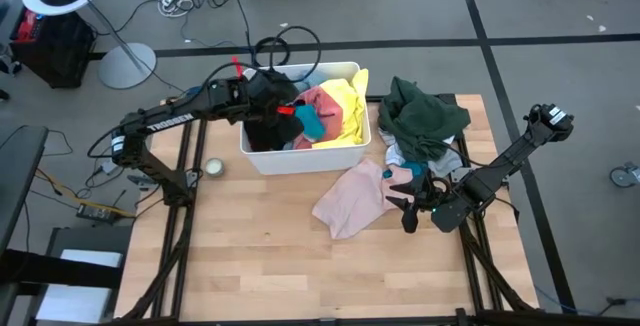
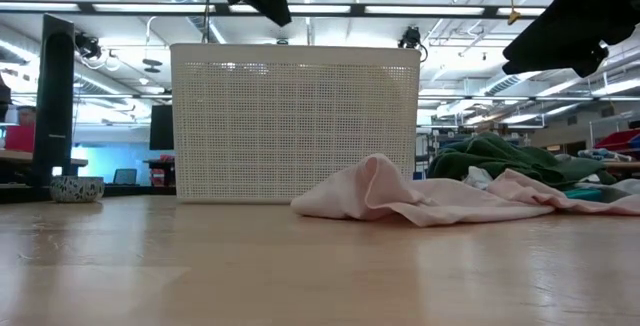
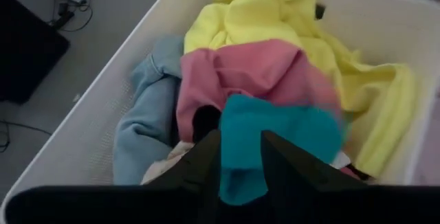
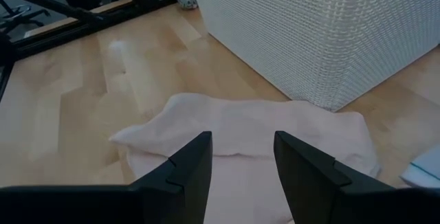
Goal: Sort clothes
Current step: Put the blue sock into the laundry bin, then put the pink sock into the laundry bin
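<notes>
Wooden table [image 1: 260, 256] over grey floor [image 1: 560, 6] holds white bin [image 1: 300, 156] and pink garment [image 1: 350, 198]; both jaws spread, empty

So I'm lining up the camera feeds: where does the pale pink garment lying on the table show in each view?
High: pale pink garment, right of centre.
Low: centre-right.
Left wrist: a sliver at the right edge.
Right wrist: beyond the fingers.
Shared landmark: white perforated plastic bin beside it.

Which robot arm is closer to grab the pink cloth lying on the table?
Probably the right one. The right gripper hangs open just over the pink cloth. The left gripper is over the bin, above a teal cloth.
</notes>
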Robot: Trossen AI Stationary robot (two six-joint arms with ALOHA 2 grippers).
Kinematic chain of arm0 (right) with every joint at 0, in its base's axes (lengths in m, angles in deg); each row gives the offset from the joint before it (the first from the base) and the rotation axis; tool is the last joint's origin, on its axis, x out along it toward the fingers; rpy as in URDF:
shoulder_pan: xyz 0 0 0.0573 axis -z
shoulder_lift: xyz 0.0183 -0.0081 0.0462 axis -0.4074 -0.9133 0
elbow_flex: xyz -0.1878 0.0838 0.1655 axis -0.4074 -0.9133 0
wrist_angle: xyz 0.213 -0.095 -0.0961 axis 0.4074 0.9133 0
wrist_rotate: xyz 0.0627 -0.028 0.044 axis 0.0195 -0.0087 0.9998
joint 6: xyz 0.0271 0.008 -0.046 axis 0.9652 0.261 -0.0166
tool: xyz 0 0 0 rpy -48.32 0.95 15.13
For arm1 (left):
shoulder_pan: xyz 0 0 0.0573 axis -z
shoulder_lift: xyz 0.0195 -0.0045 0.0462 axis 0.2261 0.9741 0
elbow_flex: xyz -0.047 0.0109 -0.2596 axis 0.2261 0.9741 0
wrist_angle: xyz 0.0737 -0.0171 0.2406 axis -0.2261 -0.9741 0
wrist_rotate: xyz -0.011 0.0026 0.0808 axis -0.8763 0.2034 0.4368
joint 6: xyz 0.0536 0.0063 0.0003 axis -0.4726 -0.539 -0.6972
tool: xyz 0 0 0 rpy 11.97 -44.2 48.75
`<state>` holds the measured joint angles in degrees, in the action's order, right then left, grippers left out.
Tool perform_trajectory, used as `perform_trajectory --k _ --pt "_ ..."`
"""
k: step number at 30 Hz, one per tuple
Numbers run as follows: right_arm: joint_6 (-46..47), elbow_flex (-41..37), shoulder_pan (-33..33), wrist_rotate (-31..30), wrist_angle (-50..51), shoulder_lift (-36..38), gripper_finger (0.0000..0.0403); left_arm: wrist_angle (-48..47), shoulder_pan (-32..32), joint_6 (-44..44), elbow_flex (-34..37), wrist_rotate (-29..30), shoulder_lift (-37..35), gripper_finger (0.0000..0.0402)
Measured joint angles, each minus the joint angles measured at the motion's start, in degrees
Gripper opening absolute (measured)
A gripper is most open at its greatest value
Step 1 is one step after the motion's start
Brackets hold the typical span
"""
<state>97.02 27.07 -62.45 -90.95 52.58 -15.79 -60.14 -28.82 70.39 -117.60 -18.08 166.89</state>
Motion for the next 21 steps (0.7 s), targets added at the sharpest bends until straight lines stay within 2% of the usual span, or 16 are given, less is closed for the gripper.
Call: perform_trajectory --k 5,8,16,21 --pt "0.04 0.0 0.0 0.0 -0.02 -0.02 0.016 -0.74 0.88 0.26 -1.45 -6.15 -0.21 0.0109" --pt "-0.02 0.0 0.0 0.01 -0.75 -0.01 0.016 -0.24 4.12 1.78 -0.99 -7.75 -1.1 0.0109" --pt "-1.62 0.0 0.41 1.35 -1.21 0.0 0.016 9.73 21.9 3.23 4.88 0.62 -6.14 0.0106" --pt "1.34 0.02 0.61 2.18 1.72 -0.02 0.016 15.45 29.8 5.32 10.33 2.35 -6.58 0.0106"
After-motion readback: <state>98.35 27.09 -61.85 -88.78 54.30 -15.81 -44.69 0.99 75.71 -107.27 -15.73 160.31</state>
